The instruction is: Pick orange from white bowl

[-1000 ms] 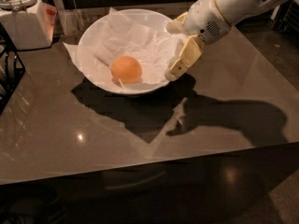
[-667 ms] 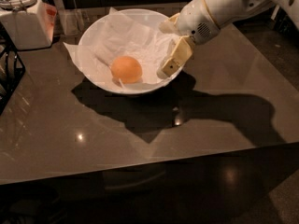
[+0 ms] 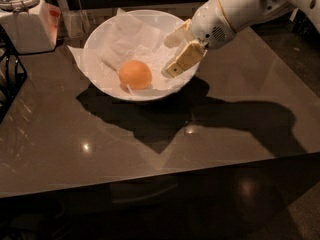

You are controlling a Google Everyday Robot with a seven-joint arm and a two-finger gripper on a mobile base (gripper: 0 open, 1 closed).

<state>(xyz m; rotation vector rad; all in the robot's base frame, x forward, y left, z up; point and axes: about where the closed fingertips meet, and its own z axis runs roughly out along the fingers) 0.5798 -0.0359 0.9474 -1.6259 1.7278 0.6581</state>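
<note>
1. Dark glossy table fills most of the view and reflects small light spots. A big shadow of the arm and bowl lies across it, in front and to the right of the bowl.
2. White robot arm enters from the upper right corner and reaches down-left over the bowl's right rim.
3. White bowl sits toward the back middle of the table. It is lined with crinkled white paper that sticks out past the left rim.
4. White lidded jar stands in the back left corner, apart from the bowl. A clear container stands between the jar and the bowl.
5. Black wire rack is at the left edge, partly cut off.
6. Gripper hangs over the bowl's right side above the paper, fingers spread apart with nothing held.
7. Orange rests on the paper low in the bowl, toward the front. It is uncovered, just left of the gripper's lower finger, with a gap between them.
</note>
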